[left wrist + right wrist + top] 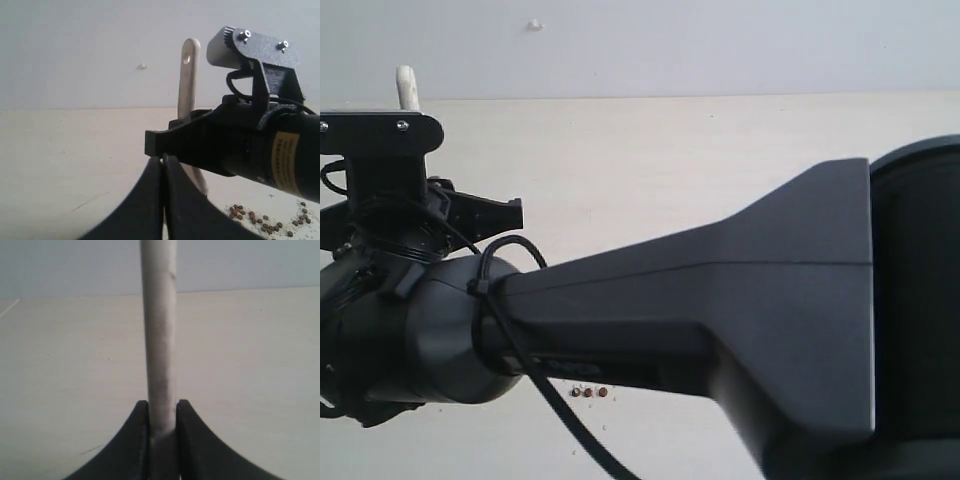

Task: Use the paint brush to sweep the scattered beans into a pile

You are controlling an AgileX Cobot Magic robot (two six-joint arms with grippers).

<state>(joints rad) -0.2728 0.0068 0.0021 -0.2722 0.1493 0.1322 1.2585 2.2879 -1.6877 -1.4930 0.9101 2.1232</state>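
Pale tabletop point(75, 365), beans point(260, 220), paint brush point(160, 315) upright in right gripper point(162, 412)

Exterior: low, hard up against a black arm point(720, 300) blocking most of the table point(650, 160), facing the wall point(720, 50). Wrist views: level across the table, also wallward. All share the paint brush point(407, 88) handle.

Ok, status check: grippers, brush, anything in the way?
Left gripper shut, empty. Right gripper clamps paint brush, handle up. Beans loose on table; right arm blocks exterior view.
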